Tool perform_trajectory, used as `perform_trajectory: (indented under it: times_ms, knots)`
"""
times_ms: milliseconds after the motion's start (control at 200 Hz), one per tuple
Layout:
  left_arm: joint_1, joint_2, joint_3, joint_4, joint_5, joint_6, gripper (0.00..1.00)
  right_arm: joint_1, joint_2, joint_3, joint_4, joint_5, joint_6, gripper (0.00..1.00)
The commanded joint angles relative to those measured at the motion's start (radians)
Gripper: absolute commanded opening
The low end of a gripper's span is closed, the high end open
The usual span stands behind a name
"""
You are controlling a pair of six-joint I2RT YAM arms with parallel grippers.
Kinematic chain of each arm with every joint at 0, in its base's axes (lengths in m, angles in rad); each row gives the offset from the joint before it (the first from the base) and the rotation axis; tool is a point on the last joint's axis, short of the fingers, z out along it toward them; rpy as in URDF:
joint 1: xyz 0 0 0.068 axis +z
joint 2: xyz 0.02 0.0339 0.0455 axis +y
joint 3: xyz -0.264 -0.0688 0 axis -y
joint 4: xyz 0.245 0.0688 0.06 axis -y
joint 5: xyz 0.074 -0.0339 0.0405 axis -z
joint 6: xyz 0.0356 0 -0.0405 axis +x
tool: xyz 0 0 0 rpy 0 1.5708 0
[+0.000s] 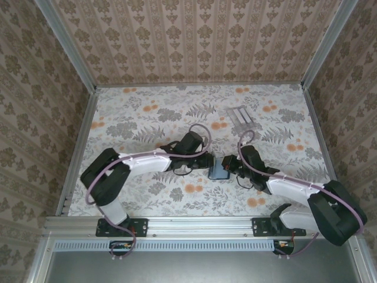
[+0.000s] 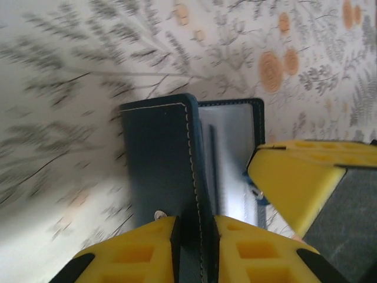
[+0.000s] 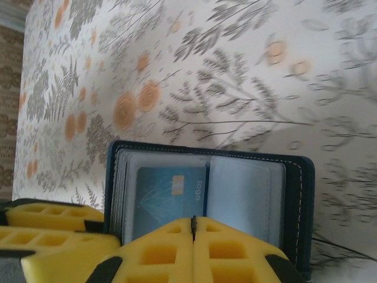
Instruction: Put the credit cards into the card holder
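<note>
Card holder (image 1: 220, 171) open at mid-table: my left pincer (image 2: 193, 250) clamps its navy cover, my right pincer (image 3: 193, 233) pinches a clear sleeve beside the blue card (image 3: 168, 197); pale rack (image 1: 238, 116) lies well beyond.

Arms: I see white links and black joints on left arm (image 1: 141, 160) and right arm (image 1: 288, 187).
Cables (image 1: 88, 191): lilac, along both.
Left gripper (image 2: 193, 230), right gripper (image 3: 193, 227): yellow, square-pocketed fingers (image 3: 159, 253).
</note>
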Motion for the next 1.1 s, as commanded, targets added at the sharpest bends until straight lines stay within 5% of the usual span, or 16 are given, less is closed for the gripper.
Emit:
perform_trajectory:
  times_ms: [0,90,345,670,1095]
  knots:
    - [-0.012,0.071,0.044,0.068,0.088,-0.034,0.23,-0.05,-0.037,-0.048,-0.013,-0.034,0.005,0.0]
    - [-0.024,0.094,0.075,0.073,0.095,-0.03,0.34,-0.077,-0.059,-0.066,-0.029,-0.057,-0.003,0.0]
    - [-0.037,0.172,0.103,0.18,0.17,-0.074,0.44,-0.135,-0.168,-0.085,-0.178,-0.019,-0.038,0.0]
    - [-0.026,0.182,0.082,0.19,0.204,-0.068,0.44,-0.165,-0.221,-0.067,-0.218,-0.092,-0.1,0.02]
    - [0.004,0.072,-0.067,0.146,0.16,-0.059,0.44,-0.163,-0.028,-0.011,-0.057,-0.193,-0.087,0.0]
